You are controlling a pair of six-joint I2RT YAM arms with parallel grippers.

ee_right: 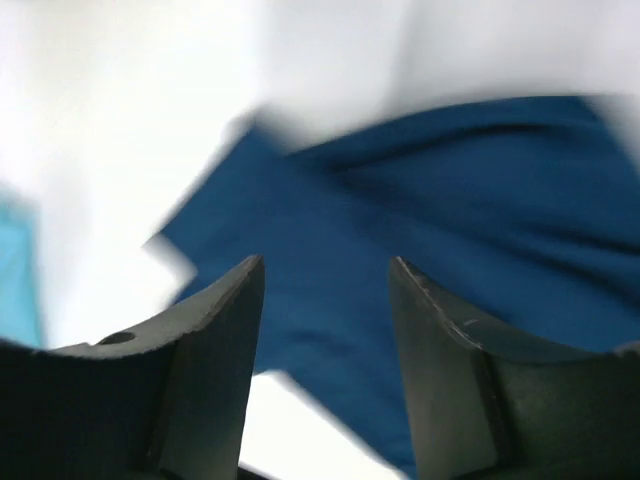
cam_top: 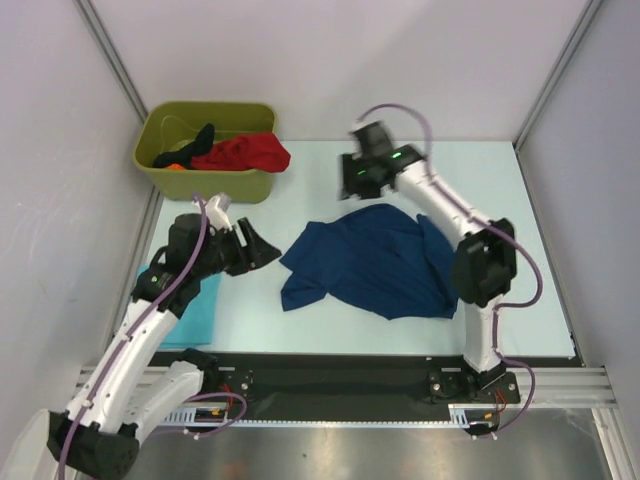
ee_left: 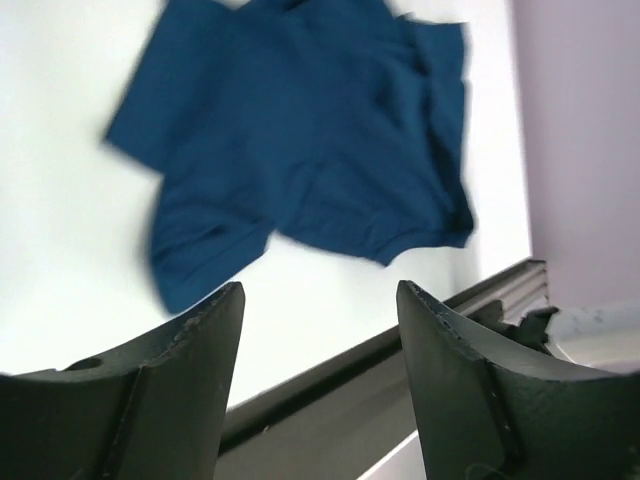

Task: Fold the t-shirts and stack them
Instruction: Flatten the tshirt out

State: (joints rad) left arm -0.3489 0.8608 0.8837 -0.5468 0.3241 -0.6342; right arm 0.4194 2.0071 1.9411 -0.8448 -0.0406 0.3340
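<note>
**Navy tee rumpled on the table, both grippers empty**

The navy tee (cam_top: 370,260) lay in a loose heap at the middle of the table (cam_top: 500,180), one sleeve poking out toward 8 o'clock, and no print showed. The left gripper (cam_top: 262,250) hung just off the cloth at its 9 o'clock. Its jaws stood apart with nothing between them, and the wrist view showed only shirt and table past the tips. The right gripper (cam_top: 358,175) hovered at the shirt's 12 o'clock, also spread and holding nothing.

The turquoise tee (cam_top: 190,310) sat flat at 8 o'clock on the table, partly under the left arm. It looked folded, so call that one done. The bin (cam_top: 205,150) at 11 o'clock held a red tee (cam_top: 245,152) and a black tee (cam_top: 200,138).

By my read, the step in hand was flattening the navy tee before folding. The next move called for each gripper to find an edge, likely shoulders or hem, pinch a single layer and pull it out flat.
</note>
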